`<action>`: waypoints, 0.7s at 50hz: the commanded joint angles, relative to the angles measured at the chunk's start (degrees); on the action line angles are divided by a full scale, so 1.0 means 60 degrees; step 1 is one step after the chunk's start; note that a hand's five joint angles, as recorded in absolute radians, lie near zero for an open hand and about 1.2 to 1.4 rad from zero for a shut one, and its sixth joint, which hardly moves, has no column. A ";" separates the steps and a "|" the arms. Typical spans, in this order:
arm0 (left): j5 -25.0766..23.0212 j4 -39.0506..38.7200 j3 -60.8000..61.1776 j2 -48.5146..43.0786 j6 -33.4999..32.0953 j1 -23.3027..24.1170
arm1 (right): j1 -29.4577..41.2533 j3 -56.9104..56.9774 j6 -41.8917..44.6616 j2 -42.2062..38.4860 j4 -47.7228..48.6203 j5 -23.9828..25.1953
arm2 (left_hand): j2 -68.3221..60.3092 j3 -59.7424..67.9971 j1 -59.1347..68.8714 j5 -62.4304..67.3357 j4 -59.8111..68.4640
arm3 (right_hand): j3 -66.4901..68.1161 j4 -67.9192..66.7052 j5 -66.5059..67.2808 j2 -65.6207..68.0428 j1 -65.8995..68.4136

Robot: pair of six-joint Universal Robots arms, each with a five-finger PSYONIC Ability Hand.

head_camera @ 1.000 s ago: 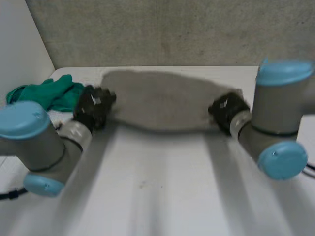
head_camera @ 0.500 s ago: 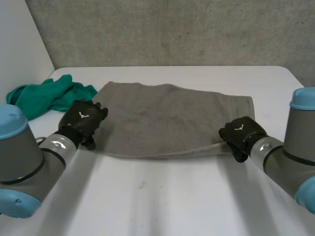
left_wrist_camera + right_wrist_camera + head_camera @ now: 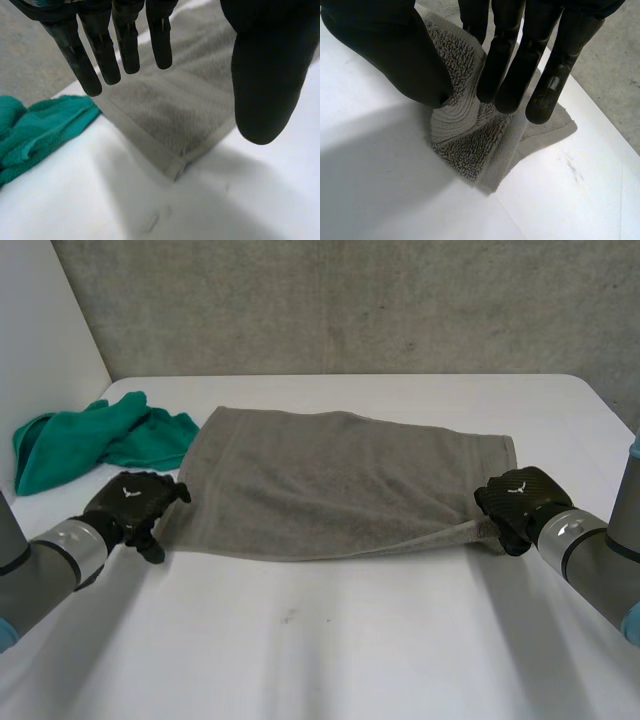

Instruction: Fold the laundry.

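— Where's our grey towel [image 3: 330, 480]?
— We see it spread on the white table [image 3: 350, 640], with a green cloth [image 3: 90, 435] just beside its far left corner.
— Our hands?
— The left hand [image 3: 130, 502] is at the near left corner with fingers straight (holding nothing). The right hand [image 3: 515, 498] pinches the near right corner.

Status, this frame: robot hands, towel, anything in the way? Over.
Left robot hand open, over near-left corner of grey towel. Right robot hand pinching near-right corner. Green cloth bunched by towel's left edge.
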State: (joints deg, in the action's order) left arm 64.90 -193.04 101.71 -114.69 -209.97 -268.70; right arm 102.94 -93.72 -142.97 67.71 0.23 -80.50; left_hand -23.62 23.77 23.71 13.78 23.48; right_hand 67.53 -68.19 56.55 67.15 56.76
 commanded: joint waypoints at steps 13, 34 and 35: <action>0.0169 0.0561 -0.1585 -0.1612 -0.1157 0.0121 | 0.0027 -0.0084 0.0009 -0.0049 -0.0010 0.0057 | -0.1438 0.1412 0.1423 0.1411 0.1460 | 0.2079 -0.1969 0.2241 0.2142 0.3873; 0.0184 0.0811 -0.3036 -0.2330 -0.0952 0.0443 | 0.0027 -0.0142 0.0010 -0.0122 0.0005 0.0057 | -0.2279 0.2254 0.2264 0.2252 0.2302 | 0.2079 -0.1969 0.2241 0.2142 0.3873; 0.0198 0.0811 -0.3094 -0.2374 -0.0938 0.0457 | 0.0027 -0.0142 0.0010 -0.0122 0.0005 0.0057 | -0.2307 0.2282 0.2292 0.2280 0.2330 | 0.2079 -0.1969 0.2241 0.2142 0.3873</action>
State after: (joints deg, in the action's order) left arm 66.01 -188.44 85.31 -127.92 -216.28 -266.54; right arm 103.10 -94.52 -142.91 67.11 0.25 -80.17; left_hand -31.16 31.26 30.72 21.10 31.52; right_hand 67.53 -68.19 56.55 67.15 56.76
